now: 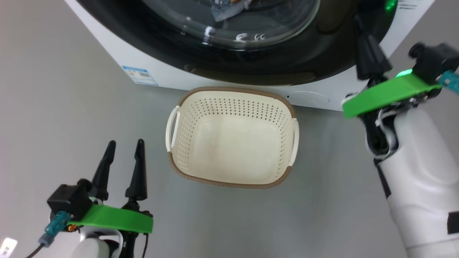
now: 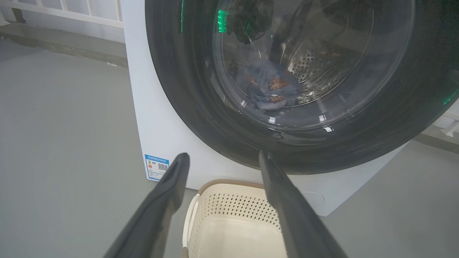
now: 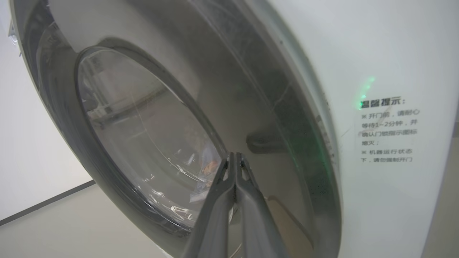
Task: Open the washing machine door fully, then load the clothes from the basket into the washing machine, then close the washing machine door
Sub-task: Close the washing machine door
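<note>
Blue orange-print clothes (image 2: 267, 91) lie inside big white front-loading washing machine (image 2: 161, 143), behind round glossy black-ring glass door (image 2: 186, 89). Door looks shut, just ahead of clenched right tool (image 3: 235, 157). Small cream perforated plastic basket (image 1: 229, 107) w/ nothing in it sits right of released left tool (image 1: 125, 142). Loading prob. done; closing done or nearly.

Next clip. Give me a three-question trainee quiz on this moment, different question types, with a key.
1. True or false: the basket holds a garment.
2. Where are the clothes? A: draped over the basket's rim. B: behind the glass of the washing machine door. C: gripped by the left pincer.
3. Fill in: the left pincer is ___, the right pincer is ___.
Key: 1 false; 2 B; 3 open, shut.
</note>
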